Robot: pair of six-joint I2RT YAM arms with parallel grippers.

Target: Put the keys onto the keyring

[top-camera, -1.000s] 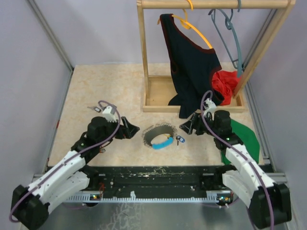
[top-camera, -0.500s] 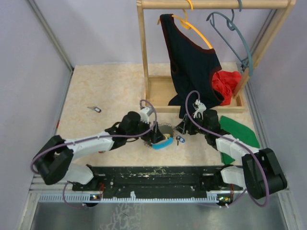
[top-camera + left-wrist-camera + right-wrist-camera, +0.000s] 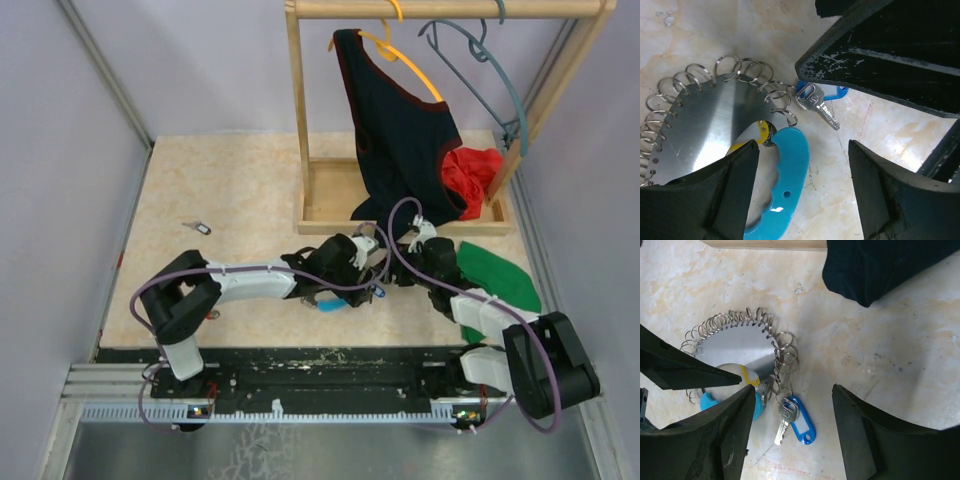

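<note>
Hovering both hands over the middle of the surface (image 3: 240, 190), I judge this to be the approach step: nothing is gripped yet. The left hand (image 3: 801, 147) has its fingers spread wide and empty, and the right hand (image 3: 792, 390) is just as wide and empty. The two sit very close, almost nose to nose above the work.

The keyring (image 3: 700, 125) lies flat on the surface directly beneath them. Seen close, it is a shiny metal plate edged with a row of thin wire loops, closed on one side by a thick light-blue curved section (image 3: 790, 170). A bit of yellow shows where that section meets the plate.

A blue-tagged key (image 3: 782, 417) lies just beside the last loops, its head touching them. I cannot tell whether it is already threaded on. A second small key (image 3: 197, 228) lies well apart, far to the left of the surface.

My next move, as I see it, calls for one hand to steady the keyring, probably by the thick blue section. The other must come down low and pinch the key by its head. The key is thin and flat against the surface, so the pinch has to be exact. With the hands this crowded, I must watch that they do not knock each other.
</note>
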